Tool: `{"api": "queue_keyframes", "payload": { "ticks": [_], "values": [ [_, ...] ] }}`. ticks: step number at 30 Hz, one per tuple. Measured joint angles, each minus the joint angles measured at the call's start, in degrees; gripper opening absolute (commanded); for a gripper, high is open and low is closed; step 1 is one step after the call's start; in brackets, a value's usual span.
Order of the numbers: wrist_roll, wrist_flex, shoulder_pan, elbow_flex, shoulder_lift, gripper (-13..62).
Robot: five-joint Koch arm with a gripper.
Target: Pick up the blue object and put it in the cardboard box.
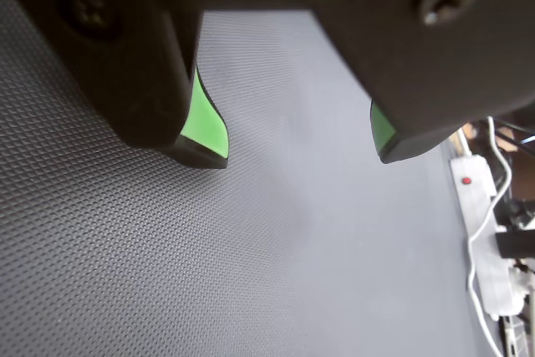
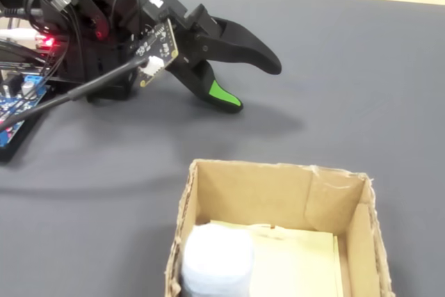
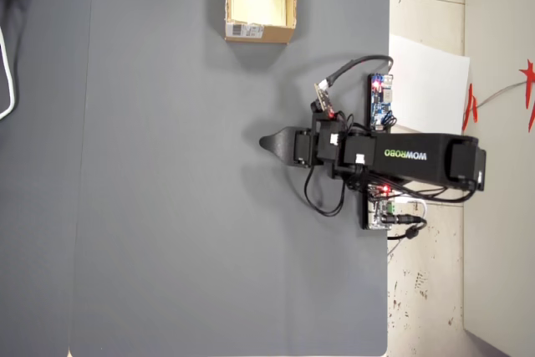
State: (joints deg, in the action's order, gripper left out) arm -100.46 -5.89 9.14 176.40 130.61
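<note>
Jaws of the gripper [image 2: 254,83] stand apart with nothing between them; the wrist view shows only bare grey mat [image 1: 292,248] in the gap between the green-padded fingertips [image 1: 205,127]. The arm sits low over the mat, well apart from the cardboard box [image 2: 208,193]. From the gripper, the box lies off to one side in the overhead view, up along the mat's far edge. The blue object [image 2: 215,259] already rests inside it, tucked against a wall in one corner. Little seems left to do, so the main risk is a needless return: a sweep back toward the box could nudge the light carton or catch its rim and tip the soft pad out.
</note>
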Motion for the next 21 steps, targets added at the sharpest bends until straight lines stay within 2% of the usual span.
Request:
{"api": "queue_keyframes", "payload": {
  "ticks": [21],
  "values": [
    [-0.7,1.67,3.08,0.09,0.0,34.1]
  ]
}}
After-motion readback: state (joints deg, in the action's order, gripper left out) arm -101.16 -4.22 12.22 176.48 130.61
